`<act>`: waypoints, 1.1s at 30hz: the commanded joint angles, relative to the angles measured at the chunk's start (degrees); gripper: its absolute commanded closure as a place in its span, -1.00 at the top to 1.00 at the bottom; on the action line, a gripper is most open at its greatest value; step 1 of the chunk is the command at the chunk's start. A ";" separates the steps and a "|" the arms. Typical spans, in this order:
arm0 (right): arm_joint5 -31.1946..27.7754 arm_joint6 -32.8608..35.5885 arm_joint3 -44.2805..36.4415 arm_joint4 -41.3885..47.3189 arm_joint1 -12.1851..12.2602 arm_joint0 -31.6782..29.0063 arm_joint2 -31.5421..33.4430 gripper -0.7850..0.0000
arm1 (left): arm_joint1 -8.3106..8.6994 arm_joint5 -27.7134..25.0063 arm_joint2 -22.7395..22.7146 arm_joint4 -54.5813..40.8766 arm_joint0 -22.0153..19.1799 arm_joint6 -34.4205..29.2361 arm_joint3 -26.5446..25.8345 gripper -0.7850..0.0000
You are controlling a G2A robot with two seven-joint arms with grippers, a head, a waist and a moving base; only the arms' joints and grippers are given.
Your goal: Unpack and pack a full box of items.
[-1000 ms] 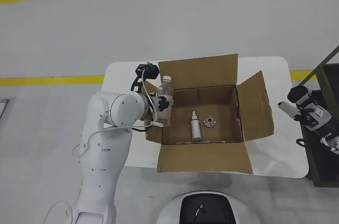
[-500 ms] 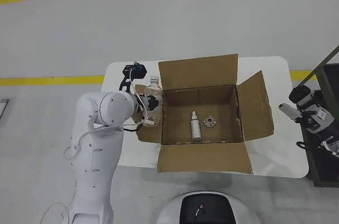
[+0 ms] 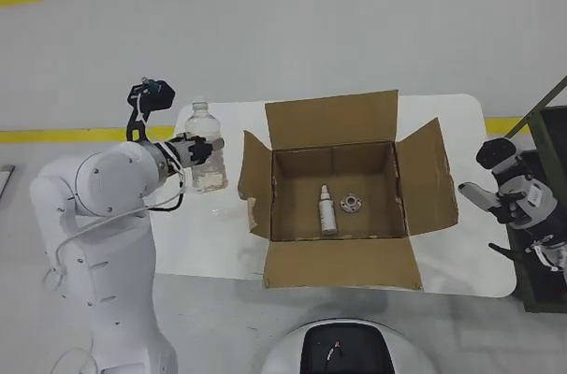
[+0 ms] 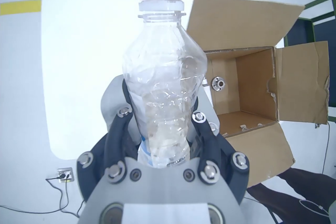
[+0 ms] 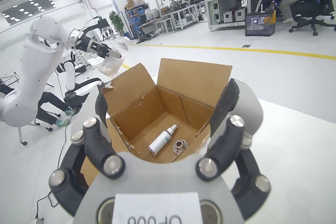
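**Bottle out of the box, not yet set down**

The left gripper [image 4: 162, 114] was clamped on the lower body of a clear plastic bottle [image 4: 162, 70] with a white cap. It held the bottle in the air over the left part of the table [image 3: 218, 234], outside the cardboard box [image 3: 343, 263] and beside its left flap. In the right wrist view the bottle leaned, cap end uppermost, and its base looked to be clear of the tabletop.

The box stood open with all four flaps folded out. Two things lay on its floor: a small white spray bottle [image 3: 327, 209] on its side and, just beside it, a small metal flange [image 3: 351, 202]. The right gripper [image 5: 166, 93] hung off the right side of the table near the box's right flap, its fingers spread and nothing between them.

By the look of it the unpacking half was in hand, with one item lifted out and two left inside.

The next move would seem to call for three things:
- laying the bottle on its side
- lowering it onto bare table well away from the left flap
- parting the fingers only once its side sat flat

The thin, crumpled wall may give under the grip, so a tilted release could let the bottle roll. After that, either arm could go in for the spray bottle — the flange, low and small, looks the harder pick.
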 commanded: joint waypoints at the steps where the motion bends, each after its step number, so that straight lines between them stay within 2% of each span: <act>1: -0.41 -0.10 -0.02 -0.42 -0.03 0.31 -0.59 1.00 | 0.68 -0.59 -1.41 2.34 1.16 0.00 0.02 -1.00; 6: -0.68 -0.34 -0.07 -1.67 -0.10 1.06 -1.80 1.00 | 2.24 -2.86 -2.18 7.54 4.99 0.00 2.25 -1.00; 10: -0.99 -0.08 0.43 -2.10 -0.13 1.49 -2.82 1.00 | 3.13 -4.40 0.86 13.39 8.59 0.00 8.11 -1.00; 12: -1.22 0.01 0.75 -2.31 -0.14 1.64 -3.20 1.00 | 3.15 -2.91 1.99 12.13 9.56 0.00 10.68 -1.00; 28: -1.55 -1.40 2.83 -3.15 -0.28 0.86 -3.62 1.00 | 3.20 -3.06 2.63 12.64 9.91 0.51 11.07 -1.00; 29: -1.64 -1.53 2.92 -3.22 -0.29 0.75 -3.62 0.91 | 3.15 -3.44 3.17 12.34 10.78 2.21 11.35 -1.00; 31: -1.85 -1.77 2.96 -3.37 -0.30 0.53 -3.52 -0.05 | 3.10 -4.27 4.26 12.18 11.52 3.64 12.22 -1.00; 33: -2.04 -1.92 2.85 -3.60 -0.30 0.28 -3.27 -0.21 | 3.14 -5.87 5.30 12.72 11.64 4.48 13.42 -1.00</act>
